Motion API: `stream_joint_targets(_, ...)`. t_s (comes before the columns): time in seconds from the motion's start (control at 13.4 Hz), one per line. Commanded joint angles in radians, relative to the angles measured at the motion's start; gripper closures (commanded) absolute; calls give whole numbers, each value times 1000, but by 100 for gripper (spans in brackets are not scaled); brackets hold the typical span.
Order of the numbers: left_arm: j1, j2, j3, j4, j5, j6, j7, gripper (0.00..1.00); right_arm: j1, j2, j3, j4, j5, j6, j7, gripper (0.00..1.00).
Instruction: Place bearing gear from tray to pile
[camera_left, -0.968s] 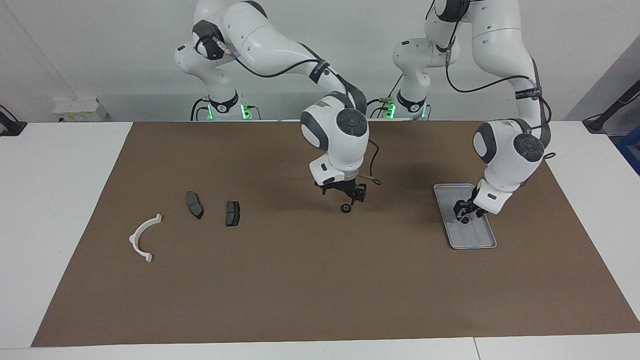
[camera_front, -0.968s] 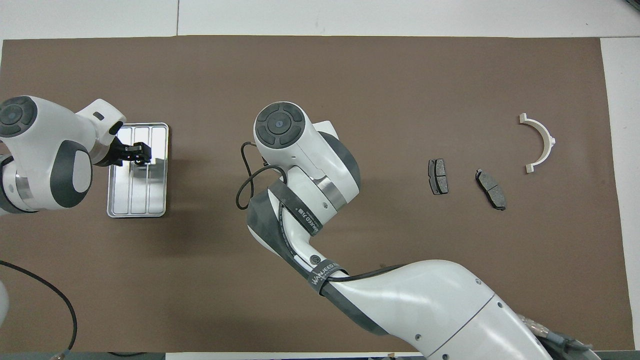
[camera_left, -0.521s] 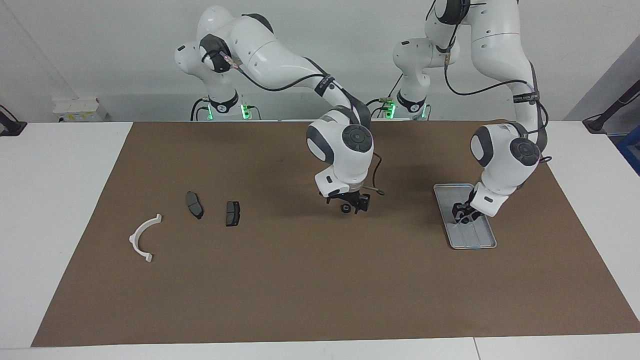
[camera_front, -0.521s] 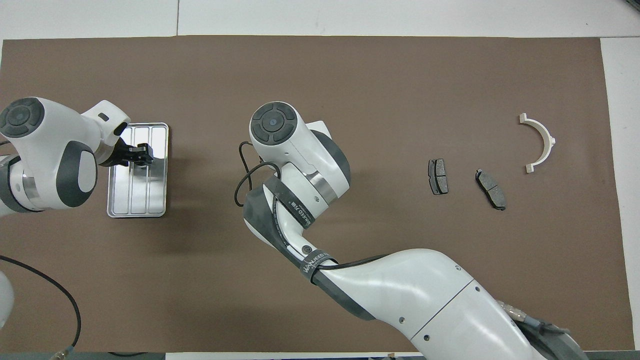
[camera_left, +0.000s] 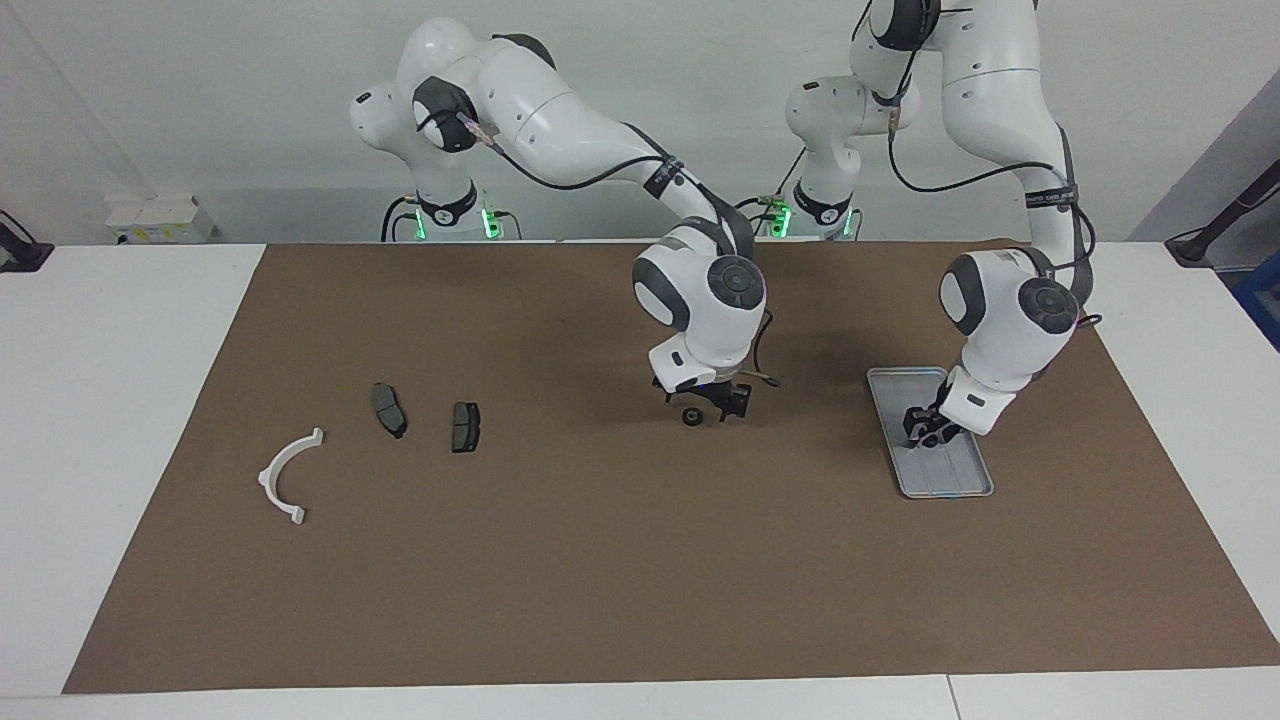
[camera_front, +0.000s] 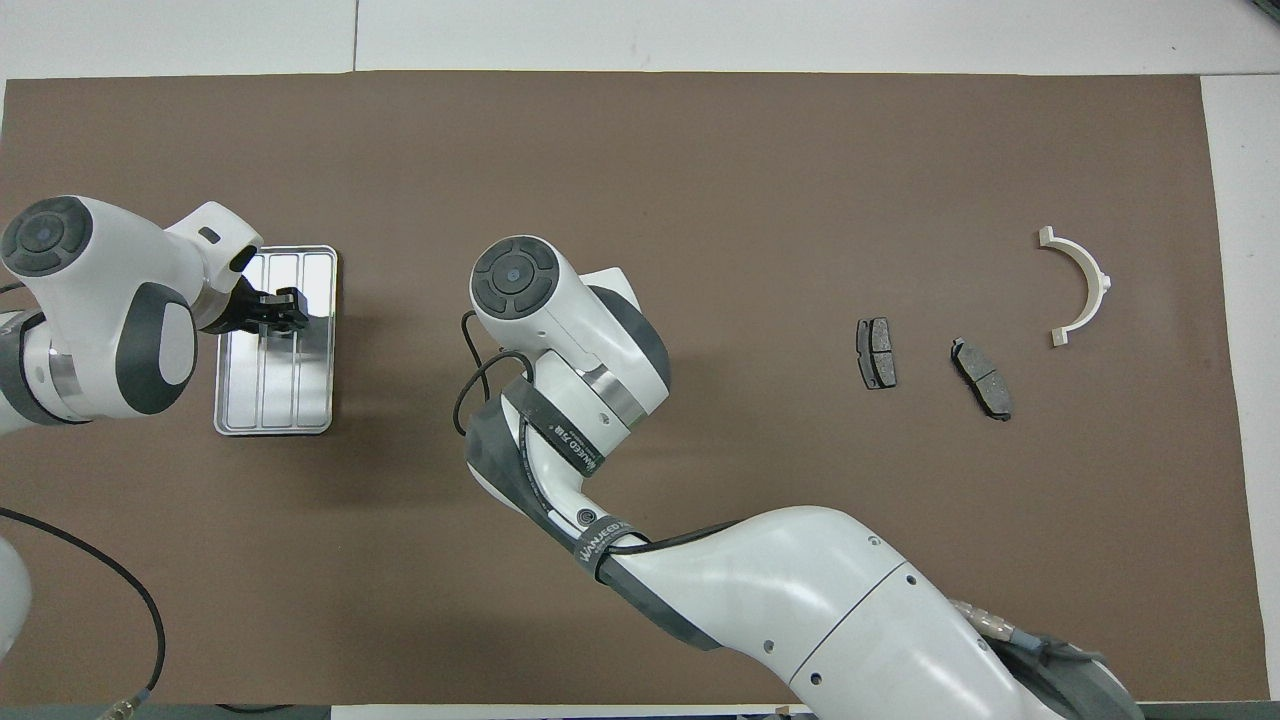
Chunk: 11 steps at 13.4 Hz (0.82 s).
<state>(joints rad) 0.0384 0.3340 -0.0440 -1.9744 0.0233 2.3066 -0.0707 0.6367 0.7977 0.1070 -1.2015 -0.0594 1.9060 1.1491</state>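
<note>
Facing view takes in the white counter (camera_left: 120, 400) with a brown mat (camera_left: 600, 580) spread over most of it, and both white arms reaching down onto the mat. The right arm has swung its wrist a little toward the left arm's end of the counter over the last second and come lower. Its right gripper (camera_left: 712, 398) now hangs low over the middle of the mat, jaws spread wide and holding nothing. The left arm has barely moved: its left gripper (camera_left: 925, 430) is down in the flat silver-grey ridged metal tray (camera_left: 960, 485), and whether its jaws grip anything there cannot be told.

Toward the right arm's end lies the pile: a white semicircular plastic bracket (camera_front: 1100, 283) and two dark grey brake-pad-shaped pieces (camera_left: 389, 409) (camera_left: 465, 427), all well apart from both arms. The small black ring-shaped bearing gear (camera_left: 690, 417) has stayed where it was, on the mat just beside the right gripper, between tray and pile. Judging by this, the gear is out of the tray but not yet in the pile, and the right arm seems to be lining up to take it.

From overhead the right wrist hides both its gripper and the gear, and any further part in the tray cannot be made out
</note>
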Motion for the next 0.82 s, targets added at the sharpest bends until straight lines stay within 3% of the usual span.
stream_joint_targets(0.0,11,-1,-5,-17,7,33,9,46,8,14,-1,-4,-14,47,50,0)
stream_joint_targets(0.6,14,3,-5,-17,7,44,9,48,-8,6,-3,-56,-50,117,63,0)
stream_joint_targets(0.74,12,2,-5,-17,7,37,9,57,-8,3,-3,-85,-51,133,69,2)
